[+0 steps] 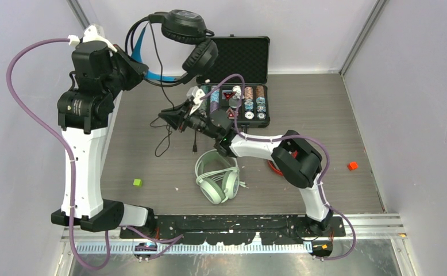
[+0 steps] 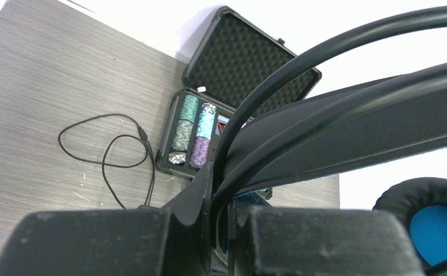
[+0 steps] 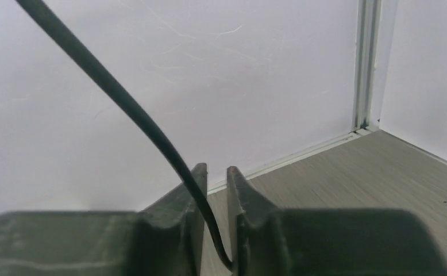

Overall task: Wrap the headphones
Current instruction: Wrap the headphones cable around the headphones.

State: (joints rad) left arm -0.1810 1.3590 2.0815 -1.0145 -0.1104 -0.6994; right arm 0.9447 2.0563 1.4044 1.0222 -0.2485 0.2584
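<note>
No text, brand or number is legible anywhere; a small round label on the left arm is too blurred to read.

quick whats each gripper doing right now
Left gripper: closed on the headband of the black headphones, holding them up.
Right gripper: fingers slightly apart with the black cable between them; cannot tell whether it is gripped.

Open chip case at back centre, mint headphones near centre, black cable hanging between, bare table far right

Grey wood-grain tabletop between plain white walls (metal corner posts)
</note>
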